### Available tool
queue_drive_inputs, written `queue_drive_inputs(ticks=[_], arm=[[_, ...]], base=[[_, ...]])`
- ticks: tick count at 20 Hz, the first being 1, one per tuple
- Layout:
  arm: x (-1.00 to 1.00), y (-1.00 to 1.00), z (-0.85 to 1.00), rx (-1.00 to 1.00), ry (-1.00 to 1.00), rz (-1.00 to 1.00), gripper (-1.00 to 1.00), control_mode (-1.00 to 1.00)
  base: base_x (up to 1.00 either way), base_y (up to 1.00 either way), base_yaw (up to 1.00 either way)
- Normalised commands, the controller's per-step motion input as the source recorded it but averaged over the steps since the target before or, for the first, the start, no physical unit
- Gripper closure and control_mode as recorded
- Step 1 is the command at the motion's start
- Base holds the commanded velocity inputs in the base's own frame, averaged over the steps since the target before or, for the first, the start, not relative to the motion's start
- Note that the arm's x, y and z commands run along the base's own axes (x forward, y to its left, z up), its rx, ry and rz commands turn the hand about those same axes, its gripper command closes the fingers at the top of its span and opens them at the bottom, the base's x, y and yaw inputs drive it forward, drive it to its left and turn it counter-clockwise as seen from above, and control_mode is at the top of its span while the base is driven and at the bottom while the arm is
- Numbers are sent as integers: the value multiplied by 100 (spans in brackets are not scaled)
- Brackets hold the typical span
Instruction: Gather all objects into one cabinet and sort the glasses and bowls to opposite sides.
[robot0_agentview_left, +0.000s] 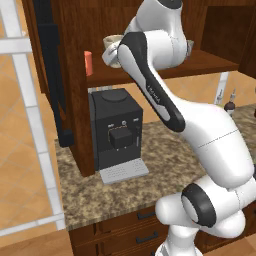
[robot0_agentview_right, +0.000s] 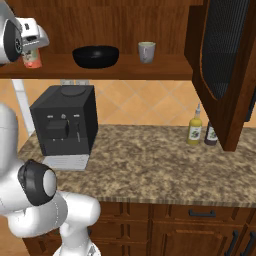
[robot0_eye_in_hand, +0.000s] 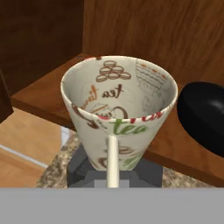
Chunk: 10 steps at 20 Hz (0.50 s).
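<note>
- Left base view: the arm reaches up to the cabinet (robot0_agentview_left: 75, 50) shelf, and the cream mug (robot0_agentview_left: 111, 42) shows at the arm's gripper end, with the orange-red cup (robot0_agentview_left: 88, 63) standing on the shelf's left end close by. The risk here is that the mug or the wrist knocks the orange-red cup off the shelf edge onto the desk (robot0_agentview_left: 165, 160).
- Right base view: the gripper (robot0_agentview_right: 31, 50) sits at the shelf's left end, right over the orange-red cup; the black bowl (robot0_agentview_right: 96, 56) stands mid-shelf and the grey mug (robot0_agentview_right: 146, 51) further right. A careless set-down could leave the cups mixed with the bowl.
- Hand view: the jaws are shut on the cream mug by its handle, the mug hanging over the shelf edge, the bowl just beside. A handle grip looks prone to swinging or slipping.
</note>
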Motion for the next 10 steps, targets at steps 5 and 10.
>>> queue_drive_inputs(ticks=[5, 10], arm=[[82, -8, -30, 0, 2, -4, 100, -100], [70, 25, -50, 0, 0, 0, 100, -100]], base=[[0, 0, 0], [0, 0, 0]])
